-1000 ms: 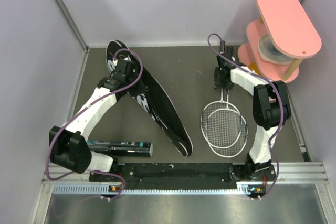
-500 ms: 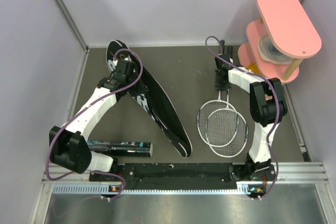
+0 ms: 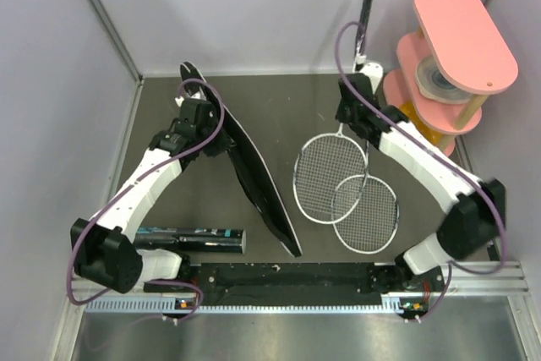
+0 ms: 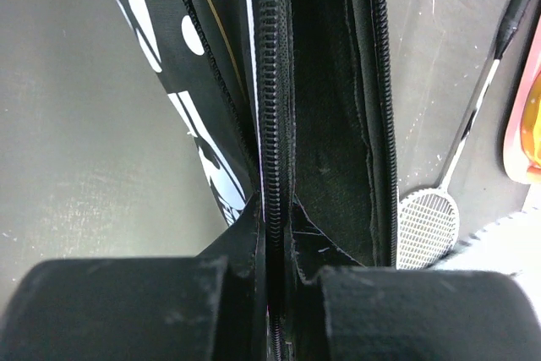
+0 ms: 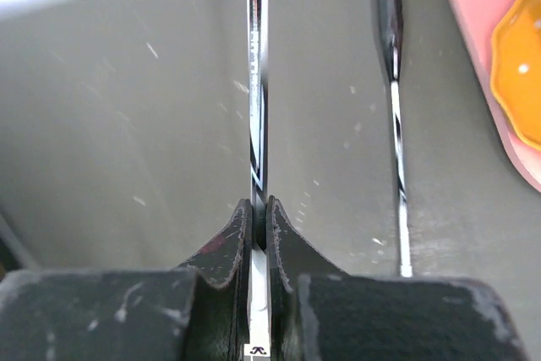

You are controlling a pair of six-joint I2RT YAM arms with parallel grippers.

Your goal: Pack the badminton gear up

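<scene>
1. The left hand [image 4: 275, 230] is pinching fully shut on the zipper edge of the black bag [image 3: 254, 179]. A second ago the bag was leaning over more in its grip; now it is standing tipped on its long edge (looking far narrower from above) at the left-centre of the table [image 3: 296, 107].
2. The black shuttle tube [image 3: 193, 238] is lying where it was, by the left arm's base and near the bag's near tip.
3. The right hand [image 5: 260, 219] is clamping tight on the thin shaft of one racket [image 3: 330, 177]. That racket has swung leftward and is tilting up, its black handle now rising in front of the back wall [image 3: 254, 6].
4. The second racket [image 3: 366, 215] is lying on the table, and the two heads, earlier nearly stacked, are now overlapping only at the rims.
5. The table is showing a dark, scuffed grey surface, with pale lilac walls closing it in on three sides and a pink tiered stand [image 3: 461, 35] standing in the far right corner.
</scene>
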